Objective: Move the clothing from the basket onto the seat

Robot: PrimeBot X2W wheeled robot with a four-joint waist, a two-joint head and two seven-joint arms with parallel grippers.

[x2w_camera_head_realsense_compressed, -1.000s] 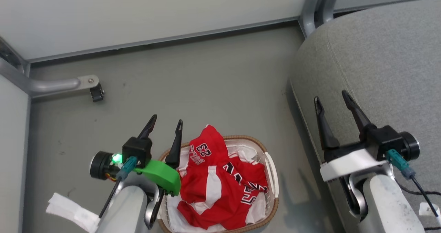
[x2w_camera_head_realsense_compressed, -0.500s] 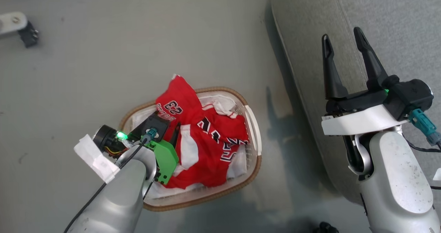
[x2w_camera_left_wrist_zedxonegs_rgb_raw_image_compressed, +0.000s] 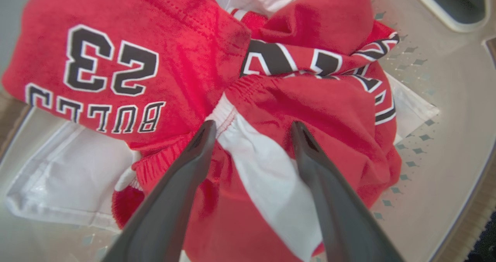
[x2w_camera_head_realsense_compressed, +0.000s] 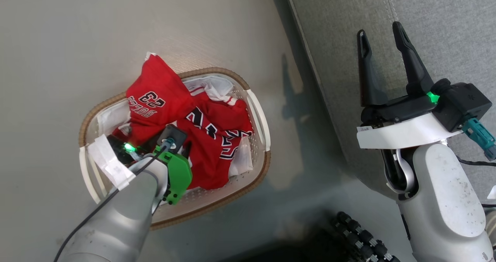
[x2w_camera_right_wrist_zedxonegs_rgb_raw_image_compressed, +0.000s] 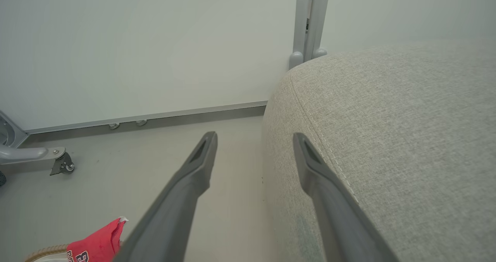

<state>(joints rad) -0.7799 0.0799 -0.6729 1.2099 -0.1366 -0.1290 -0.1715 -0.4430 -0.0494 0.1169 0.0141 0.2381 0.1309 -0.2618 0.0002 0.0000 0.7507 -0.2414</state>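
Red clothing (x2w_camera_head_realsense_compressed: 166, 99) lies bunched in the basket (x2w_camera_head_realsense_compressed: 259, 116) on the floor beside the seat (x2w_camera_head_realsense_compressed: 445, 21), and we judge the pick-up in hand: left gripper (x2w_camera_left_wrist_zedxonegs_rgb_raw_image_compressed: 252, 130) fingers (x2w_camera_left_wrist_zedxonegs_rgb_raw_image_compressed: 186, 169) apart astride a fold, right gripper (x2w_camera_head_realsense_compressed: 379, 29) likewise apart, empty; closing comes next.

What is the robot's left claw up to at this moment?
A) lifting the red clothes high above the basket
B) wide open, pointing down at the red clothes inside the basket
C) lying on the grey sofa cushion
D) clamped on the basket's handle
B: in the left wrist view the left gripper has its two fingers spread apart over the clothing, which lies in the basket.
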